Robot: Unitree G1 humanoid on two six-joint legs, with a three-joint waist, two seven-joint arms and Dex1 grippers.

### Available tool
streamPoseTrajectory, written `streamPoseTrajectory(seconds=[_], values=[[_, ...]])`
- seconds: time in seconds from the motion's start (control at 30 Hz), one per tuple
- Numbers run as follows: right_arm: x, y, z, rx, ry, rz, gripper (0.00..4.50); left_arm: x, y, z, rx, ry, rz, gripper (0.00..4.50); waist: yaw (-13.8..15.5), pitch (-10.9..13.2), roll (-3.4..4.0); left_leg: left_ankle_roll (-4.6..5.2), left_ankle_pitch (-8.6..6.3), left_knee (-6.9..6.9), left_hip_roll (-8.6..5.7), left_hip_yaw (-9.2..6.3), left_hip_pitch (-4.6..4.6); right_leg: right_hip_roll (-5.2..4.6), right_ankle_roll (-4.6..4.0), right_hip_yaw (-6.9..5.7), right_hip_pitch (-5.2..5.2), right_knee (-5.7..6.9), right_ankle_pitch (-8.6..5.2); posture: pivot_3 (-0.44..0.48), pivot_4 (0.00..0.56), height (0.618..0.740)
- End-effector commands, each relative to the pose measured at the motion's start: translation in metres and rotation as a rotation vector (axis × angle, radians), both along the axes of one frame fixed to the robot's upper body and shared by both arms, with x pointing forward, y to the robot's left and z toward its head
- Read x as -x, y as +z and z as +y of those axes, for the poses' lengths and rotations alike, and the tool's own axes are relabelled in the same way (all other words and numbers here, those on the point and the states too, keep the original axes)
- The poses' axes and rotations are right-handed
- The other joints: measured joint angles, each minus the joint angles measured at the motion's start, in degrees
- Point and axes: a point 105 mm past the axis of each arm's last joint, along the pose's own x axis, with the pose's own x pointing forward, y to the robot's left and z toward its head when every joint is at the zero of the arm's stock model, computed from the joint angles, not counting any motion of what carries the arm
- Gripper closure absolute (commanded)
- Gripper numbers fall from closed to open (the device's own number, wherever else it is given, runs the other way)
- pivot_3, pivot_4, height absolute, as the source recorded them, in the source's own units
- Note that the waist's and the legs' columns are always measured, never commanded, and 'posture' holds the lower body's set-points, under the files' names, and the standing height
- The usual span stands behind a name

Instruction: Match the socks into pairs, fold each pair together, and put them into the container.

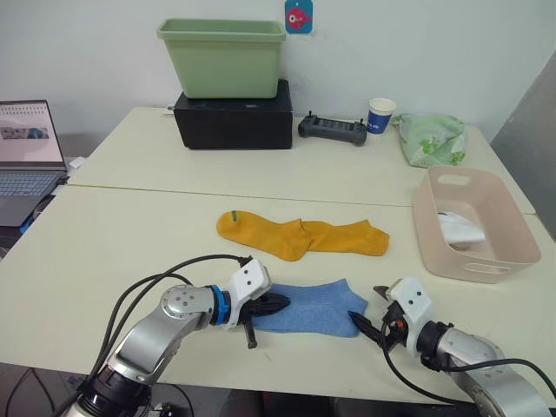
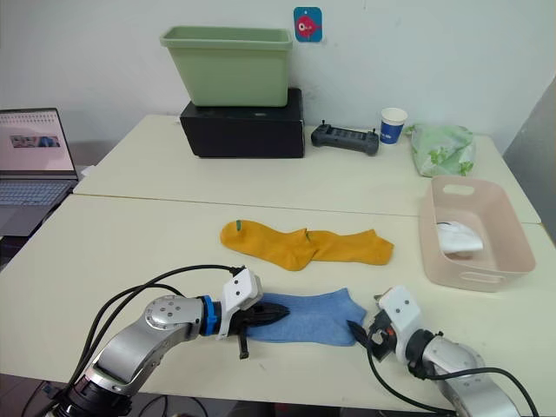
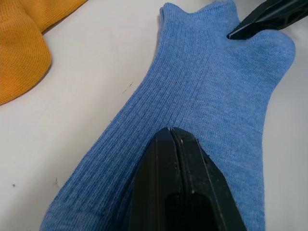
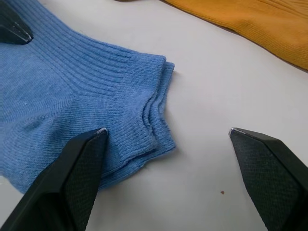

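Table (image 1: 130,234): pale top, basket (image 1: 512,252) at right edge.
Blue socks (image 1: 308,306): stacked flat at near edge, between both grippers.
Left gripper (image 1: 276,304): clenched, tips pressing toe end.
Right gripper (image 4: 166,132): spread wide, one finger on cuff.
Yellow socks (image 1: 300,234): just behind.

- Laptop (image 1: 26,161): cut off at the picture's edge, screen content too small to read.
- White sock (image 1: 460,228) in pink container (image 1: 508,261): partly hidden by the wall; whether one or a pair cannot be told.
- Light blue socks (image 1: 308,307): stacked; lower one almost wholly covered.
- Wall sticker (image 1: 298,16): red fish on blue.
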Motion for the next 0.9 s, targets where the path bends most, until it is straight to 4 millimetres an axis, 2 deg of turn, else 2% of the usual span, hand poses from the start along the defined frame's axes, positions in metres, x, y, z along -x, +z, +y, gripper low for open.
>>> streamPoseTrajectory(seconds=[0.03, 0.07, 0.23, 0.33, 0.4, 0.43, 0.53, 0.6, 0.73, 0.9], values=[[0.010, -0.004, 0.010, 0.008, 0.047, 0.020, 0.49, 0.005, -0.013, 0.003, -0.025, 0.015, 0.049, 4.50, -0.01, -0.06, -0.02, 0.00, 0.00, 0.00, 0.00, 0.00, 0.01, 0.01, 0.00, 0.00, 0.00, 0.00, 0.00, 0.000, 0.150, 0.719], [0.009, -0.002, 0.012, 0.004, 0.052, 0.013, 0.69, 0.005, -0.013, 0.003, -0.022, 0.020, 0.047, 4.50, -0.01, -0.08, -0.01, 0.00, 0.00, 0.00, 0.01, 0.00, 0.01, 0.01, 0.00, 0.00, 0.00, 0.00, 0.00, 0.000, 0.150, 0.719], [0.002, 0.007, 0.009, 0.004, 0.038, -0.020, 2.41, -0.002, -0.003, -0.001, 0.016, 0.048, 0.019, 4.50, -0.01, -0.10, -0.03, 0.00, 0.00, 0.00, 0.00, -0.01, 0.01, 0.01, 0.00, 0.00, 0.01, 0.00, 0.00, 0.000, 0.150, 0.719], [-0.005, 0.012, 0.002, 0.007, 0.018, -0.036, 3.58, -0.004, 0.004, -0.006, 0.040, 0.045, 0.004, 4.50, 0.02, -0.10, -0.02, 0.00, 0.00, 0.02, -0.01, 0.00, 0.00, 0.00, 0.00, 0.01, 0.01, 0.01, 0.00, 0.000, 0.150, 0.719], [-0.014, 0.022, -0.008, 0.003, -0.004, -0.055, 4.26, -0.007, 0.013, -0.012, 0.067, 0.040, -0.016, 4.50, 0.03, -0.08, -0.01, 0.00, 0.00, 0.04, -0.02, 0.01, -0.01, -0.01, 0.00, 0.01, 0.01, 0.01, 0.00, 0.000, 0.150, 0.719], [-0.017, 0.025, -0.012, 0.004, -0.009, -0.062, 4.44, -0.009, 0.018, -0.017, 0.081, 0.033, -0.031, 4.50, 0.04, -0.06, -0.02, 0.00, 0.00, 0.06, -0.02, 0.00, -0.04, -0.01, 0.00, 0.00, 0.01, 0.01, 0.00, 0.000, 0.150, 0.719], [-0.021, 0.037, -0.019, -0.018, -0.004, -0.070, 4.44, -0.010, 0.027, -0.032, 0.121, 0.010, -0.039, 4.50, 0.11, -0.04, -0.02, 0.00, 0.00, 0.09, -0.03, 0.00, -0.10, -0.01, 0.00, 0.00, -0.02, 0.00, 0.00, 0.000, 0.150, 0.719], [-0.020, 0.044, -0.017, -0.042, 0.024, -0.062, 4.44, -0.010, 0.024, -0.040, 0.127, -0.001, -0.031, 4.50, 0.12, -0.04, -0.02, 0.00, 0.00, 0.07, -0.02, -0.03, -0.11, 0.01, 0.00, -0.03, -0.03, -0.01, 0.00, 0.000, 0.150, 0.719], [-0.007, 0.057, 0.003, -0.080, 0.152, -0.022, 4.44, -0.014, 0.014, -0.056, 0.120, -0.013, -0.021, 4.50, 0.12, -0.03, 0.01, 0.01, 0.00, 0.06, -0.02, -0.06, -0.10, 0.04, 0.00, -0.02, -0.04, 0.01, 0.00, 0.000, 0.150, 0.719], [0.005, 0.067, 0.025, -0.147, 0.245, 0.025, 4.44, -0.018, -0.003, -0.058, 0.070, -0.009, -0.003, 4.50, -0.09, -0.02, 0.00, 0.02, 0.00, 0.10, -0.03, -0.06, -0.06, 0.06, 0.00, 0.00, -0.04, 0.15, 0.00, 0.000, 0.150, 0.719]])
